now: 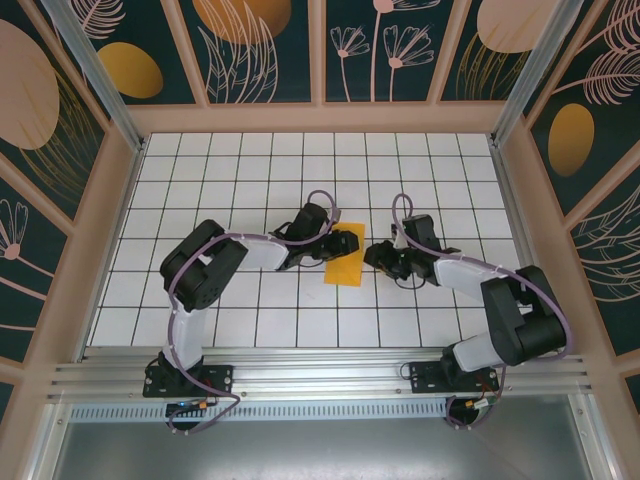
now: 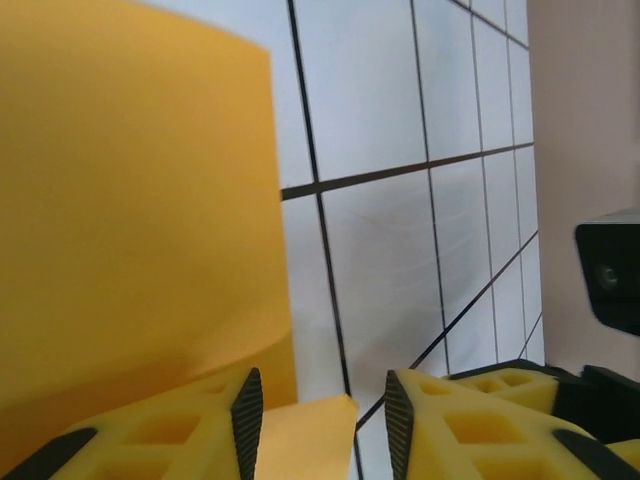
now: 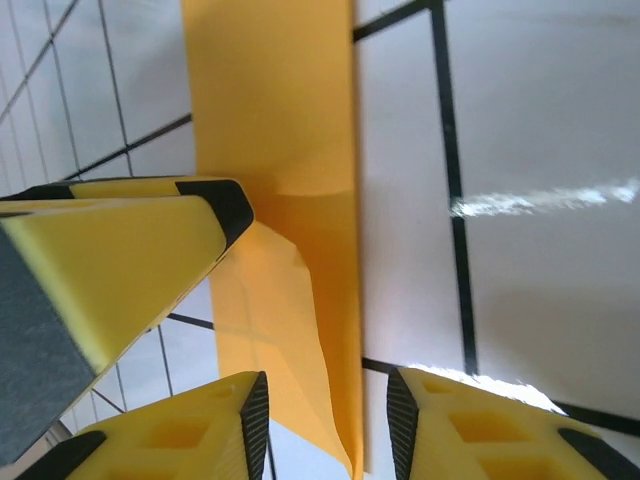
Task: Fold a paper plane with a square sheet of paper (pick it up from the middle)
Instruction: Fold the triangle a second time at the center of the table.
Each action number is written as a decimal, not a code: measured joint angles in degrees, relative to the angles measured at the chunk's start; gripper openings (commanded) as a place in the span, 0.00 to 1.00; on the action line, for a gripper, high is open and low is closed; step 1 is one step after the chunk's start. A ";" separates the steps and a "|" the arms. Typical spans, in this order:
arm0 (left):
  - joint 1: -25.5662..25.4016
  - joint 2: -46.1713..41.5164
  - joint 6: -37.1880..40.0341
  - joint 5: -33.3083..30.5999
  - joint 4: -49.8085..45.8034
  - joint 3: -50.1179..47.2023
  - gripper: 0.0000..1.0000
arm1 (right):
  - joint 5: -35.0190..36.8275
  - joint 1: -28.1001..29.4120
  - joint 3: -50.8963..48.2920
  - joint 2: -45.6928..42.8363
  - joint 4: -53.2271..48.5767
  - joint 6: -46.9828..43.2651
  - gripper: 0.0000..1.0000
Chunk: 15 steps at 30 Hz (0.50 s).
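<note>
The square sheet of paper (image 1: 345, 266) lies folded on the white grid table (image 1: 250, 180), an orange-yellow oblong about one tile wide. My left gripper (image 1: 338, 240) reaches over its middle and is open. In the left wrist view a paper corner (image 2: 310, 440) pokes up between the pads of that gripper (image 2: 318, 400) without being pinched. My right gripper (image 1: 383, 258) is at the sheet's right edge. It is open too (image 3: 325, 405), with a raised fold of the sheet (image 3: 300, 330) loose between its pads. A left finger (image 3: 120, 260) shows there. The paper plane is not finished yet.
Low pale walls (image 1: 520, 200) with dark patterned panels behind fence the table on three sides. Both arms' elbows (image 1: 200, 265) (image 1: 520, 310) rise near the front rail (image 1: 320, 375). The right arm's black camera housing (image 2: 610, 275) sits close to the left gripper.
</note>
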 measured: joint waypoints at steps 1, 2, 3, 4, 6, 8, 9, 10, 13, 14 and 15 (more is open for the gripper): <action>0.00 -0.63 0.09 -0.33 -0.52 0.22 0.43 | -0.37 0.02 0.00 0.50 0.98 0.02 0.40; 0.00 -1.11 0.13 -0.74 -0.76 0.35 0.43 | -0.81 0.00 0.00 0.92 1.66 0.22 0.40; 0.00 -1.73 0.17 -1.31 -1.09 0.42 0.43 | -1.25 -0.04 0.00 1.57 2.40 0.37 0.40; 0.00 -2.29 0.17 -1.73 -1.42 0.42 0.43 | -1.62 -0.04 0.00 2.23 3.02 0.39 0.41; 0.00 -3.28 0.22 -2.89 -2.10 0.42 0.42 | -2.25 -0.04 0.00 3.69 4.00 0.55 0.42; 0.00 -3.98 0.35 -3.82 -2.86 0.42 0.41 | -2.71 -0.04 0.00 4.85 4.50 0.61 0.43; 0.00 -4.28 0.39 -4.39 -3.19 0.39 0.40 | -2.80 -0.04 0.00 5.40 4.68 0.61 0.43; 0.00 -4.48 0.42 -4.68 -3.37 0.37 0.39 | -2.82 -0.04 0.02 5.75 4.83 0.61 0.43; 0.00 -5.46 0.70 -5.73 -3.72 -0.35 0.32 | -2.93 -0.04 0.24 6.86 5.25 0.59 0.41; 0.00 -5.81 0.79 -5.90 -3.87 -0.63 0.30 | -2.99 -0.04 0.35 7.19 5.46 0.57 0.40; 0.00 -6.03 0.96 -5.97 -4.00 -0.87 0.29 | -3.06 -0.04 0.39 7.41 5.73 0.59 0.39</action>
